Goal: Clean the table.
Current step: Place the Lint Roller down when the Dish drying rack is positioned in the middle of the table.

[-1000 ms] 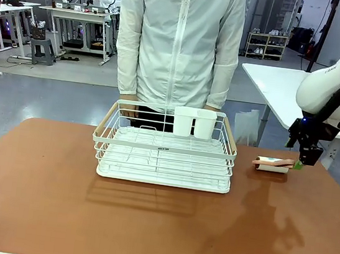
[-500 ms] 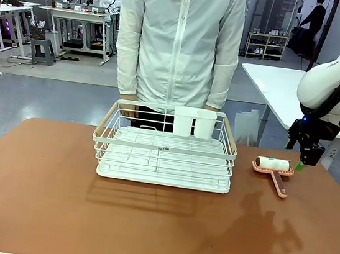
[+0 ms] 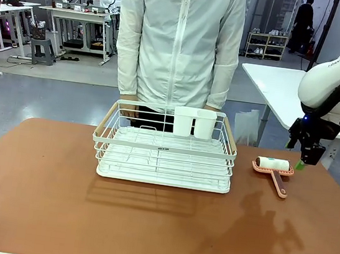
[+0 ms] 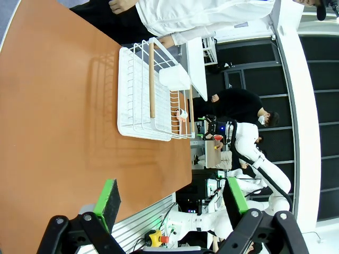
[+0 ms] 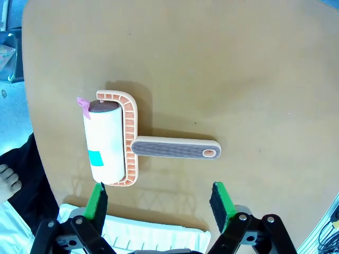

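Observation:
The reddish-brown table [image 3: 54, 199] carries a lint roller [image 3: 272, 167] near its far right corner, with a white roll in a salmon frame and the handle pointing toward the front edge. My right gripper [image 3: 302, 162] hangs open just right of the roller, apart from it. In the right wrist view the lint roller [image 5: 114, 140] lies flat on the table [image 5: 238, 63] ahead of the right gripper [image 5: 158, 203], whose green pads stand wide with nothing between them. My left gripper [image 4: 174, 198] is open above the table [image 4: 53, 132] and holds nothing.
A white wire dish rack [image 3: 165, 145] with two white cups [image 3: 194, 123] stands at the far middle of the table. A person in a white jacket [image 3: 179, 40] stands right behind it. A white table [image 3: 276, 84] lies off to the far right.
The lint roller, tipped with its handle over the roll a second ago, now lies flat with the handle toward the front. My right gripper stays open and has barely moved.

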### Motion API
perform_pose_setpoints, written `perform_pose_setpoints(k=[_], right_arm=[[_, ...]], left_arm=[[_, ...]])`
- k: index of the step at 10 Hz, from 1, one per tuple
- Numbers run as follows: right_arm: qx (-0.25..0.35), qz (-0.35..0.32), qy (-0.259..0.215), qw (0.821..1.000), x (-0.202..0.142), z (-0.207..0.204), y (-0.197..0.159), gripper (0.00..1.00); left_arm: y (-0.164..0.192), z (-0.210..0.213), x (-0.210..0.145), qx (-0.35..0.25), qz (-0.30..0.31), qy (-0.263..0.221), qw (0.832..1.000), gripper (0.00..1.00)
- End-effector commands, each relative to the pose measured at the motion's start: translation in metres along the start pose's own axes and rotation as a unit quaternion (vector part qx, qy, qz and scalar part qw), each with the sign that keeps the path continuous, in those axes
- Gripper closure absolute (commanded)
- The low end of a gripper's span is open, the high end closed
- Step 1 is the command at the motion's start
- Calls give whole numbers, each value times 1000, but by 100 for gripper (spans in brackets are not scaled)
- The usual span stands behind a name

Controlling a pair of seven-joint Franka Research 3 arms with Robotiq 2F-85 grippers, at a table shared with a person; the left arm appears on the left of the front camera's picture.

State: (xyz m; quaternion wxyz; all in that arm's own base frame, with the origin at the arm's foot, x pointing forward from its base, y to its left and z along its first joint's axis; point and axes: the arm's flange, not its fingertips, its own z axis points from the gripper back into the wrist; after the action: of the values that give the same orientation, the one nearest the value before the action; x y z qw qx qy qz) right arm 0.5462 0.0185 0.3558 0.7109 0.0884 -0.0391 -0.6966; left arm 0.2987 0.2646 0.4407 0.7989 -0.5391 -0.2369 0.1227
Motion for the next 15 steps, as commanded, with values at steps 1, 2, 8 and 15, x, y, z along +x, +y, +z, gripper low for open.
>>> perform_pose_setpoints(k=[1, 2, 8, 15], right_arm=[[-1, 2, 0, 1000, -2, -1, -1, 0], [-1, 2, 0, 1000, -2, -1, -1, 0], [-1, 2, 0, 1000, -2, -1, -1, 0], [-1, 2, 0, 1000, -2, -1, -1, 0]], left_arm=[[-1, 3, -1, -4, -3, -4, 1000, 0], [-1, 3, -1, -4, -3, -4, 1000, 0], [-1, 3, -1, -4, -3, -4, 1000, 0], [-1, 3, -1, -4, -3, -4, 1000, 0]])
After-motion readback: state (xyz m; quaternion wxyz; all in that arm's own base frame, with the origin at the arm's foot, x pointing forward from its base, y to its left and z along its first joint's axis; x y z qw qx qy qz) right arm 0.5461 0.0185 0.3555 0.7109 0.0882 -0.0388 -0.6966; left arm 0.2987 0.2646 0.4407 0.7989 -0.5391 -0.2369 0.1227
